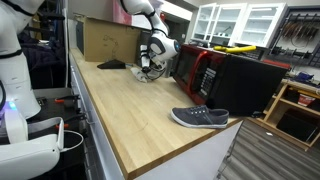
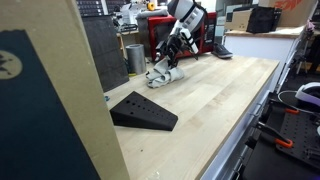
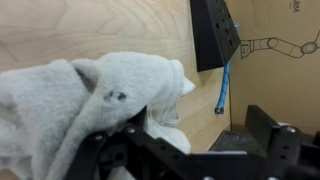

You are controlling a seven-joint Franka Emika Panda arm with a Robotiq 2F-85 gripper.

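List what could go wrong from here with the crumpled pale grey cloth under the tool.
The open tool hangs right over the crumpled pale grey cloth; closing may catch only a loose fold, which could slip out.
The red-fronted black appliance stands close beside it; a wide swing might strike it.

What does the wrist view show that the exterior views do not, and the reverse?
Only the wrist view: a clear view of the thin blue cord beside the black wedge-shaped block and of the line drawing of a robot arm on the brown cardboard box, and a small dark mark on the crumpled light grey fleecy cloth. Only the exterior views: a dark grey slip-on shoe and a red and black box-shaped appliance. Shared: that cloth on the light wooden tabletop, the block, the box, and the open gripper right over the cloth.
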